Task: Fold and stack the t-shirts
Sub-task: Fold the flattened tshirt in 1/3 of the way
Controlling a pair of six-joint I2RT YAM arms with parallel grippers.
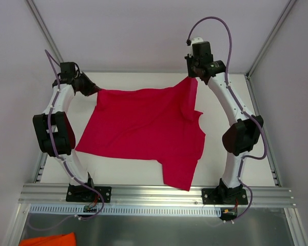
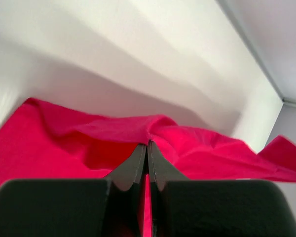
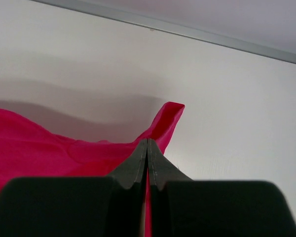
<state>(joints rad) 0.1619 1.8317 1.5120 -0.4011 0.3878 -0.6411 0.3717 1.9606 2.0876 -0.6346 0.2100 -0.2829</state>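
White table (image 1: pixel 128 171), red t-shirt (image 1: pixel 143 123) spread across

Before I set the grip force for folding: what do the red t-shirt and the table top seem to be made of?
The t-shirt: thin, soft cloth, perhaps cotton or a blend, matte; it creases and hangs in loose folds where lifted. The table: a hard, smooth white board, perhaps laminate or paint, matte; soft shadows, no glare.

- Your t-shirt (image 1: pixel 143 128) lies spread on the middle of the bench (image 1: pixel 256 154), between the two arms.
- Your left tool (image 1: pixel 96 92) pinches its far left corner.
- Your right tool (image 1: pixel 194 78) pinches its far right corner, lifted off the bench.
- One part reaches the near edge, right of centre.
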